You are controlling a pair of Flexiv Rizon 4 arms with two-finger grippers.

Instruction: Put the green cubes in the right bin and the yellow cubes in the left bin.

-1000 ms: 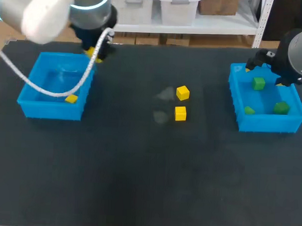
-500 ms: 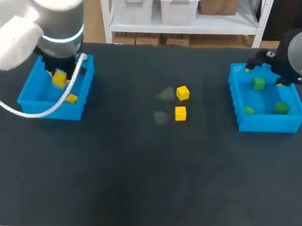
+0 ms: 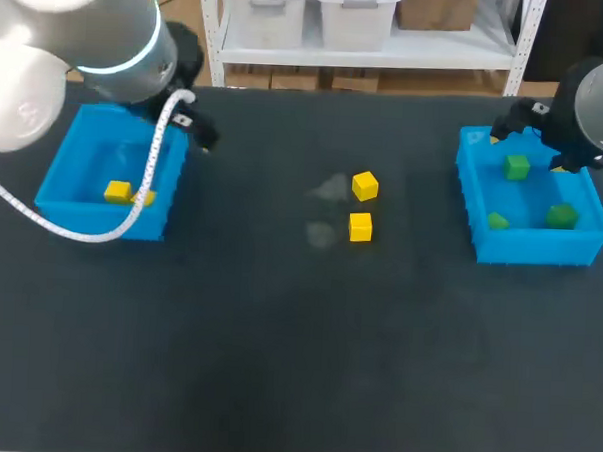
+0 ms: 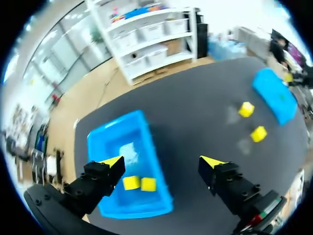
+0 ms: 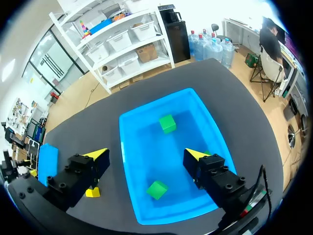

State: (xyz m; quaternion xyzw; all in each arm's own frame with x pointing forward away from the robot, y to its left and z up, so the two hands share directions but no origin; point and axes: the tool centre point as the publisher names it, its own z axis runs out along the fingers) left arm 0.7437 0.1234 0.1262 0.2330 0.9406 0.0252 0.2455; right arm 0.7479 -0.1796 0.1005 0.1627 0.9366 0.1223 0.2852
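Observation:
Two yellow cubes (image 3: 118,190) (image 3: 143,196) lie in the left blue bin (image 3: 102,220). In the left wrist view they (image 4: 131,182) (image 4: 148,184) sit in the bin (image 4: 124,142) under my left gripper (image 4: 162,161), which hangs open and empty above the bin's inner wall. Two more yellow cubes (image 3: 364,186) (image 3: 360,227) rest on the mat at mid-table. The right blue bin (image 3: 531,246) holds three green cubes (image 3: 516,167) (image 3: 561,215) (image 3: 497,222). My right gripper (image 5: 146,154) is open and empty over that bin (image 5: 181,156), with green cubes (image 5: 167,123) (image 5: 157,189) below it.
The dark mat (image 3: 296,346) covers the whole table, with broad bare room in front of both bins. My left arm (image 3: 100,37) looms over the back of the left bin, its white cable (image 3: 81,231) draped across the bin. My right arm (image 3: 597,109) comes in at the far right.
My left arm carried a yellow cube over the left bin, opened, and the cube now lies in the bin beside the first one. The right arm has stayed still.

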